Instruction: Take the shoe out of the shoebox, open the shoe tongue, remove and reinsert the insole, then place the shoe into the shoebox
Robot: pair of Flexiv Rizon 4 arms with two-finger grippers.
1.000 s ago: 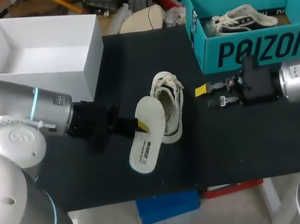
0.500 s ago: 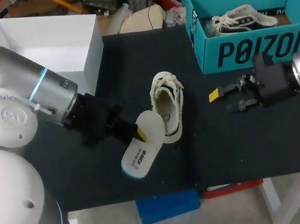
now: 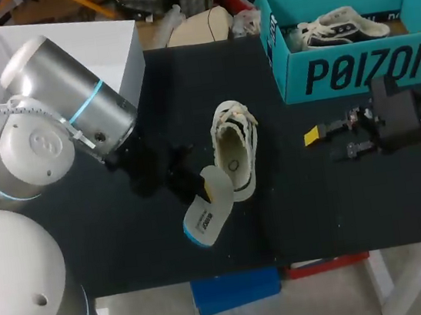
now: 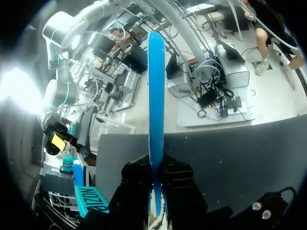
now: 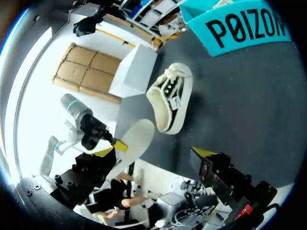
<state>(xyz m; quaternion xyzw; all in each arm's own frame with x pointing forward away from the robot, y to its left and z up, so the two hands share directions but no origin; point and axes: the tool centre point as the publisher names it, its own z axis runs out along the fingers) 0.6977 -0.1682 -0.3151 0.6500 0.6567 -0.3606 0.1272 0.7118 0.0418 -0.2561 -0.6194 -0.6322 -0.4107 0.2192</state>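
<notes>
Table: a black mat [image 3: 334,211] carries all the work, with the boxes standing at its far side.
Left gripper [image 3: 197,184]: pressed together on the insole, one finger on each face, with the sole seen edge-on between the black fingers in its wrist view.
Insole [image 3: 205,216]: pinched partway along its length – the rest slopes away from the fingers, with one end up in the air. It is held clear of the shoe, so I judge the removal done and the reinsertion next.
Shoe [image 3: 235,154]: just beyond the pinched part of the insole, lying on the mat with its mouth up and laces loose. That open mouth is probably why it sits so near the left gripper – a short path back in.
Right gripper [image 3: 321,145]: farther off, past the shoe, with its fingers spread wide and nothing between them. It touches nothing, and is likely waiting to steady the shoe.
Teal shoebox [image 3: 362,71]: beyond the right gripper, open-topped, with a second shoe [image 3: 333,26] inside.
White box [image 3: 117,69]: behind the left arm, also open. I cannot tell which box the shoe belongs to.
</notes>
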